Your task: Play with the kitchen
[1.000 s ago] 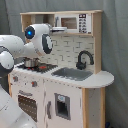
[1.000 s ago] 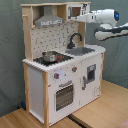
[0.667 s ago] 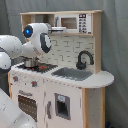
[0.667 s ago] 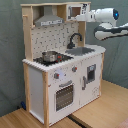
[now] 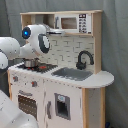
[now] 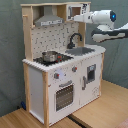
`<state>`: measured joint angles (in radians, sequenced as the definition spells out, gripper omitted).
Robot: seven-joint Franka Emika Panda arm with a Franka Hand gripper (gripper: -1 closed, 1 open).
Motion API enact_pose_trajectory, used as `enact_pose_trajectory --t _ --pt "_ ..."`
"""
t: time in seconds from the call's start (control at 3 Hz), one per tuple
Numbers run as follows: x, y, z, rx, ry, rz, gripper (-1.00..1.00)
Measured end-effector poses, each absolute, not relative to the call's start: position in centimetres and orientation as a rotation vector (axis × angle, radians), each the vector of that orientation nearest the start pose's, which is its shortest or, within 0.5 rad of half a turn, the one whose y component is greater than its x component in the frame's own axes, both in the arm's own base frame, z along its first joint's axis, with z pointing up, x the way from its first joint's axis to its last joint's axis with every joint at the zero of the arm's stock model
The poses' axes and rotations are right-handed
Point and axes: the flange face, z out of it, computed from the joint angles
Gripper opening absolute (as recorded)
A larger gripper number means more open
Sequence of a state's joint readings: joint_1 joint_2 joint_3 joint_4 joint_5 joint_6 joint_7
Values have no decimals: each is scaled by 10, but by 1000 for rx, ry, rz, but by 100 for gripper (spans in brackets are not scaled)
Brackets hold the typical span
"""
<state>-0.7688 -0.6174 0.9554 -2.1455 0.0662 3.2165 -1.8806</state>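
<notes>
Looking across both exterior views, I see the kitchen (image 5: 65,75) (image 6: 62,65) filling most of each picture, standing upright on a light wooden table (image 6: 107,107) in front of a grey curtain (image 6: 10,60). It is white with pale wood edges, and in the second exterior view it sits turned so its front faces the second exterior view's lower right. My arm (image 5: 22,47) (image 6: 102,20), white with a blue light, reaches in at upper-cabinet height: from the first exterior view's left, and from the second exterior view's right. The hand (image 6: 76,18) is up against the microwave cabinet (image 5: 75,22) (image 6: 75,10) at the top of the kitchen; I cannot tell whether it is released or clenched, as its fingers cannot be made out in the first exterior view and it is too small to read in the second. The grey hood (image 6: 48,20) hangs over the stovetop, with the tile-patterned back (image 6: 52,37) below it. The oven (image 6: 63,95) with its dark window is in the lower front under the stove, and a second door with a dark panel (image 5: 61,106) (image 6: 91,74) sits under the sink (image 5: 74,74) (image 6: 82,50). The black faucet (image 5: 84,59) (image 6: 75,39) curves over the sink. A metal pot (image 5: 31,63) (image 6: 50,56) rests on the stovetop, beside the sink.
</notes>
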Motion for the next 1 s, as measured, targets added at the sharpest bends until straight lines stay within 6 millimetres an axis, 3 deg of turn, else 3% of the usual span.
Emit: enact_pose_trajectory --t 1.0 --pt "480 242 705 640 1535 609 100"
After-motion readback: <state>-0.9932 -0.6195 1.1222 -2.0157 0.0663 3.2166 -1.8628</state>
